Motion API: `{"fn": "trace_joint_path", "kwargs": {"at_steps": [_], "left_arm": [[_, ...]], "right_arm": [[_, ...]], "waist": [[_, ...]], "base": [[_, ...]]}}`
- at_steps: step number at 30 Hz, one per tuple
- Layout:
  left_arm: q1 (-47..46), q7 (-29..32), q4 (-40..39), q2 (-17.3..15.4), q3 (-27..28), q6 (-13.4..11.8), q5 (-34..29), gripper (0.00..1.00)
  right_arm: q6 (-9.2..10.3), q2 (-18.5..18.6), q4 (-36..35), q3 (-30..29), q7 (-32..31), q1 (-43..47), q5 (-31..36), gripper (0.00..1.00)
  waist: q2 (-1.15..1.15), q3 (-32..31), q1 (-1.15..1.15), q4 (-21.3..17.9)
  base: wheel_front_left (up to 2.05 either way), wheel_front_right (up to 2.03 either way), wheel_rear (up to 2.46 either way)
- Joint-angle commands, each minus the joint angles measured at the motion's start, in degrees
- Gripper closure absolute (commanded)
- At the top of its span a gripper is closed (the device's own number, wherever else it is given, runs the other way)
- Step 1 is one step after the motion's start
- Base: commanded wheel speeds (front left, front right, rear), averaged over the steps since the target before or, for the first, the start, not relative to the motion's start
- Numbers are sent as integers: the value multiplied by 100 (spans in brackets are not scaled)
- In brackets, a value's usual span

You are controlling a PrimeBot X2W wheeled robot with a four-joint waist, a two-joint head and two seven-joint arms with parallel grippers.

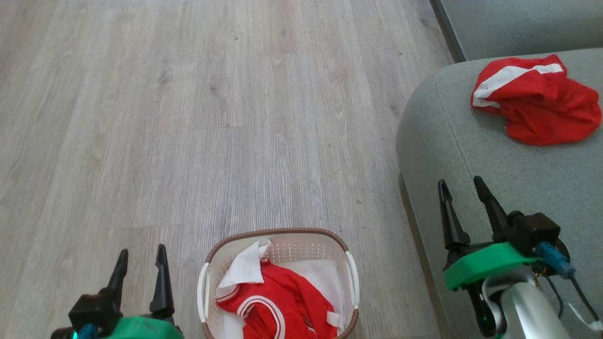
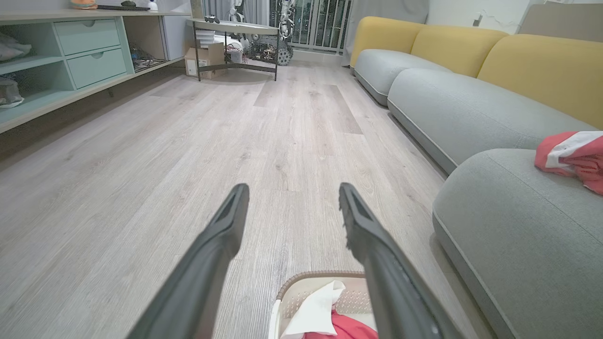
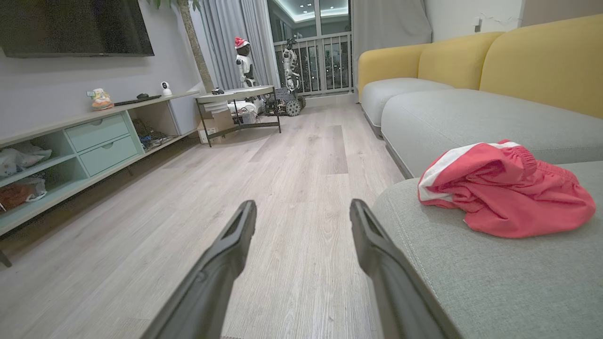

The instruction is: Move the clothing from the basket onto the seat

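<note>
Red cloth with white panels and striped cuffs, a crumpled red garment (image 1: 282, 306), lies heaped in the basket (image 1: 278, 231), which stands on the wood-look floor (image 1: 188, 117) close in front of the robot. A white flap of the garment leans against the basket's left wall. The left gripper (image 1: 142, 249) hangs just left of the basket and apart from it, its two dark fingers spread wide with nothing between them (in the left wrist view the basket's rim and the white flap sit low, under the right-hand finger rather than in the gap). The right gripper (image 1: 460, 181) is likewise spread wide and empty, poised at the near left edge of the seat (image 1: 471, 155), well apart from the basket and its garment. This grey cushion stands to the right of the basket, with a strip of floor between them. Farther along, toward the seat's far edge, a second red garment (image 1: 541, 103) with a broad white stripe lies bunched on the fabric, ahead and to the right of the right gripper's fingertips and clear of them. In the right wrist view it sits right of the fingers, outside the gap. Beyond it run more grey cushions (image 3: 447, 117) with yellow backrests (image 3: 541, 61), and across the floor a pale green shelf unit (image 3: 94, 141) lines the wall.
</note>
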State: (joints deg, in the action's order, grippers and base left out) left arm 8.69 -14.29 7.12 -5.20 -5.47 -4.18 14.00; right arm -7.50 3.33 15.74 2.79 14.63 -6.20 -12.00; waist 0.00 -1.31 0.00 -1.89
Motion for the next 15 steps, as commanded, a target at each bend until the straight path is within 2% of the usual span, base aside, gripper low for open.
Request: {"fn": "trace_joint_path", "kwargs": {"at_steps": [1,15], "left_arm": [[-171,-71,-154,11,259,38,-76,0],[-207,-71,-12,119,413,242,-235,0]], "right_arm": [[1,-44,-226,138,37,-81,21,0],[1,-45,-163,141,37,-53,9,0]], "waist": [[0,-3,0,1],[0,-11,0,20]], "base": [[0,0,0],[0,0,0]]}}
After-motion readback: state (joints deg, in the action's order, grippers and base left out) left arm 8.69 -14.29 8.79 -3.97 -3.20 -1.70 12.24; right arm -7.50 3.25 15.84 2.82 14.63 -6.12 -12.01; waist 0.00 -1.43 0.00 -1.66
